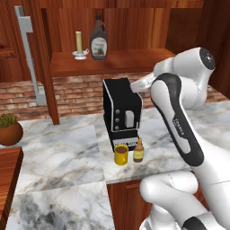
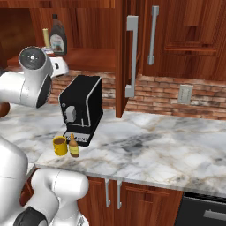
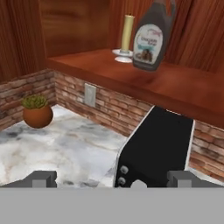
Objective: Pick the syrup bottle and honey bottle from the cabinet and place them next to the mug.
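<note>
The syrup bottle (image 1: 99, 44) (image 2: 58, 40) (image 3: 151, 37) stands upright on the cabinet shelf (image 1: 134, 60) (image 2: 92, 57) (image 3: 175, 87), beside a cream candle. Down on the counter, the honey bottle (image 1: 139, 151) (image 2: 74, 146) stands upright right beside the yellow mug (image 1: 121, 154) (image 2: 60, 145), in front of the coffee machine. My gripper (image 3: 113, 178) is open with nothing between its fingers. It hovers above the coffee machine, below and short of the shelf, facing the syrup bottle.
The black coffee machine (image 1: 121, 112) (image 2: 81, 108) (image 3: 157, 148) stands under the shelf. A candle (image 1: 79, 45) (image 3: 127, 35) is left of the syrup bottle. A potted plant (image 1: 9, 130) (image 3: 37, 111) sits at the counter's left. An open cabinet door (image 2: 131, 57) hangs to the right.
</note>
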